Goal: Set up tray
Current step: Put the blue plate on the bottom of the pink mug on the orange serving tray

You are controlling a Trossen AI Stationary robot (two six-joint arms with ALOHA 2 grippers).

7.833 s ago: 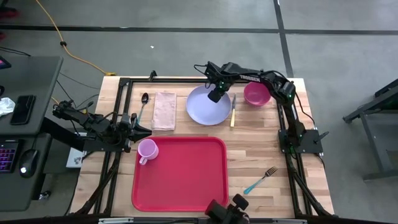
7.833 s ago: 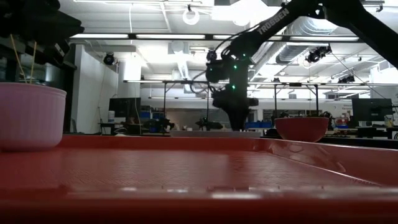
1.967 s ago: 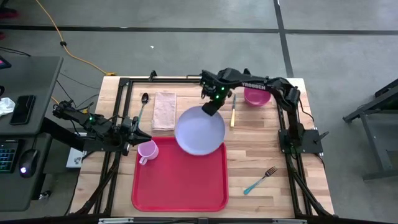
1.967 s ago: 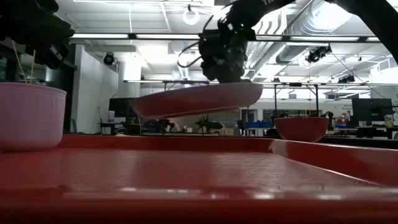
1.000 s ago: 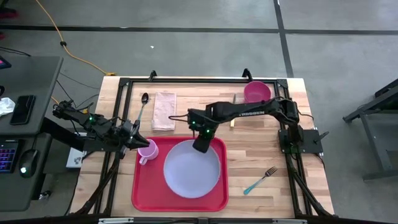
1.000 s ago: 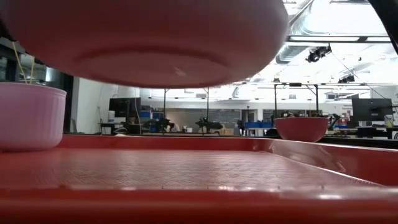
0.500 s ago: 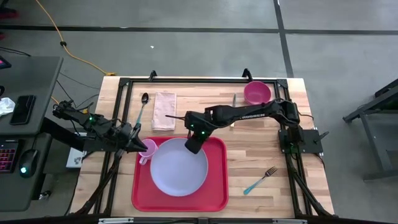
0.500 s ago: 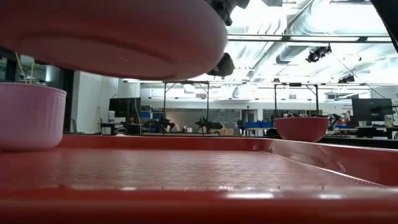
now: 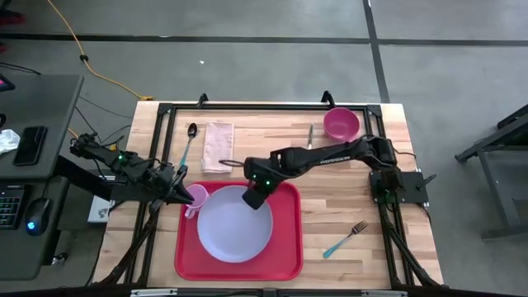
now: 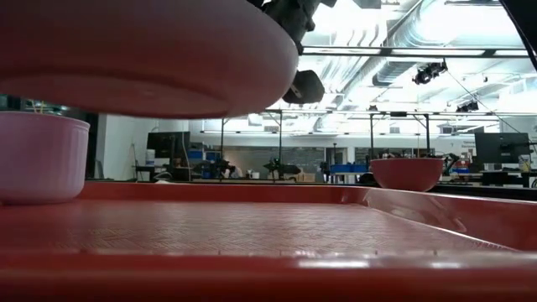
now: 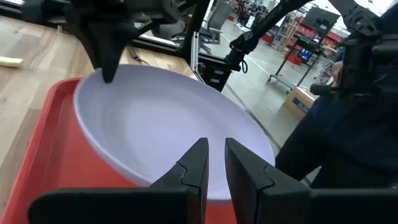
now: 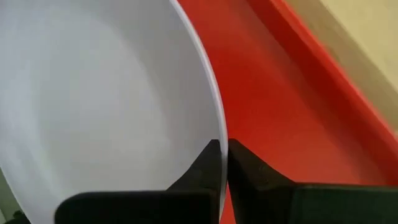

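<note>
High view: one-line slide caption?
Right gripper holds the lavender plate by its rim over the red tray; left gripper at the pink cup.

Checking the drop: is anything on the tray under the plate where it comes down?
Nothing visible. The right tool holds the plate by its rim, above bare tray. The pink cup sits at the tray's corner, close beside the plate's edge.

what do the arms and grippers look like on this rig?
Two slim dark arms of jointed black segments. The right arm carries white lettering along its link and a green light near the wrist. The right gripper and left gripper each have two flat, tapering black fingers.
</note>
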